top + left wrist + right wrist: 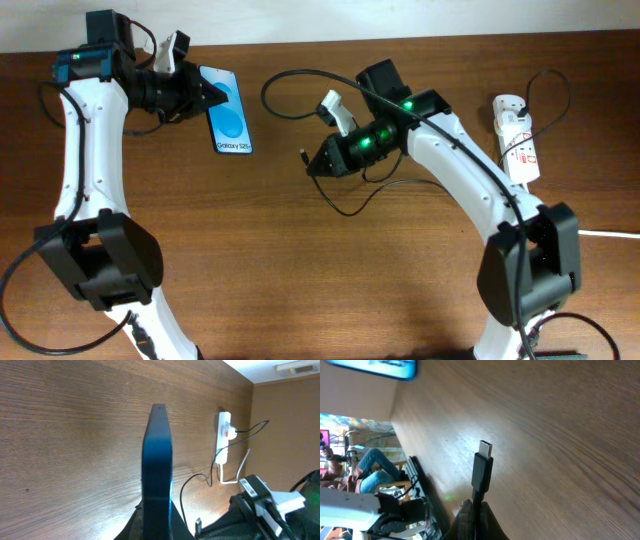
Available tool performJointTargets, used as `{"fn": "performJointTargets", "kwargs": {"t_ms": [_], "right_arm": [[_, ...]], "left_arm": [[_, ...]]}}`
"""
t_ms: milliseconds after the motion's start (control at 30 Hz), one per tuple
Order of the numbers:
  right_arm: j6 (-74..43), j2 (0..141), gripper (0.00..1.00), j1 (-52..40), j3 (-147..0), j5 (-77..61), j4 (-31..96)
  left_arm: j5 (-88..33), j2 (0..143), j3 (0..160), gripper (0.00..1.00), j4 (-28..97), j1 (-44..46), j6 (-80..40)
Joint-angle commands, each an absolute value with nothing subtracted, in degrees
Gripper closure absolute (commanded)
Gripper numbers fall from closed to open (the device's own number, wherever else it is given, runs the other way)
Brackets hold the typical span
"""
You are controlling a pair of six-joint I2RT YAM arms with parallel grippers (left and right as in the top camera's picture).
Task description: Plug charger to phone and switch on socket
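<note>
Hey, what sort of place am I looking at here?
Probably a robotics lab or workroom: a wooden table, the left arm holding a phone, the right arm a charger, and a seated person among equipment in the right wrist view's background.

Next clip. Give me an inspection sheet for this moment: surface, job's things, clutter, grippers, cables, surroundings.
Surface: brown wood-grain table, no spills seen.
Job's things: phone far left, screen up; charger tip apart from the phone, not plugged in; socket far right, switch state too small to tell.
Clutter: nothing seen.
Grippers: left gripper jaws closed on the phone's edge; right gripper jaws closed on the charger just behind its tip.
Cables: thin black charger cable loops across the middle toward the socket; white cord runs off the right edge.
Surroundings: pale wall behind; seated person beyond the table.
</note>
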State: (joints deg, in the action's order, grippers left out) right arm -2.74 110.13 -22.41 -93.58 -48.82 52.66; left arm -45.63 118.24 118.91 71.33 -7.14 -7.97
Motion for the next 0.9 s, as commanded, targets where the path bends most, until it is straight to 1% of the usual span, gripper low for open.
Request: {"fn": "performJointTargets", "kwargs": {"t_ms": [0, 33, 67, 133, 167, 267, 367, 400, 500, 567, 633, 700, 800, 833, 867], "right_arm": [[-0.58, 104.57, 0.96, -21.67, -93.67, -54.81, 53.23], [-0.6, 102.96, 0.96, -20.4, -93.65, -59.16, 53.25], [-0.64, 101.67, 0.96, -18.94, -93.65, -61.34, 53.71], [0.1, 99.07, 0.96, -15.44, -93.65, -62.39, 56.9], [3.09, 97.1, 0.96, -13.32, -93.65, -62.37, 60.53], [7.79, 96.14, 0.96, -11.92, -93.62, -62.98, 67.18], [8.12, 96.14, 0.96, -11.86, -93.14, -62.72, 66.13], [7.44, 96.14, 0.96, -11.86, -93.14, -62.74, 64.77], [-0.47, 96.14, 0.96, -11.99, -93.14, -62.87, 58.13], [-4.38, 96.14, 0.96, -11.99, -93.14, -64.31, 55.4], [-11.07, 96.14, 0.96, -11.99, -93.17, -65.28, 51.53], [-11.18, 96.14, 0.96, -11.97, -93.17, -66.76, 51.99], [-7.66, 96.12, 0.96, -11.84, -93.17, -71.2, 54.76], [-4.58, 95.83, 0.96, -11.09, -93.17, -71.26, 58.37], [-2.57, 95.07, 0.96, -9.91, -93.17, -68.12, 62.0]], "left_arm": [[-52.21, 117.73, 119.07, 1.0, 70.43, -7.22, -8.01], [-57.69, 117.73, 119.07, 1.0, 68.16, -6.92, -8.03], [-59.88, 117.73, 119.07, 1.0, 66.81, -6.48, -8.05], [-60.38, 117.73, 119.07, 1.0, 65.54, -5.1, -8.05], [-61.17, 117.73, 119.07, 1.0, 63.61, -4.29, -8.12], [-61.98, 117.73, 119.07, 1.0, 59.53, -2.79, -12.14], [-63.68, 117.89, 119.07, 1.0, 56.99, -1.74, -14.13], [-63.68, 118.87, 118.98, 1.0, 55.02, -0.54, -16.88], [-68.9, 121.93, 118.98, 1.0, 48.97, -0.14, -23.79], [-70.0, 122.37, 118.98, 1.0, 48.4, -0.14, -24.03], [-73.34, 122.37, 118.98, 1.0, 47.16, -0.08, -24.64], [-75.33, 122.37, 118.98, 1.0, 47.11, 0.58, -24.6], [-77.23, 122.37, 118.98, 1.0, 44.51, 0.69, -24.6], [-77.21, 122.37, 118.98, 1.0, 44.36, 0.71, -24.62], [-77.21, 122.37, 118.98, 1.0, 44.31, 0.71, -24.6]]}}
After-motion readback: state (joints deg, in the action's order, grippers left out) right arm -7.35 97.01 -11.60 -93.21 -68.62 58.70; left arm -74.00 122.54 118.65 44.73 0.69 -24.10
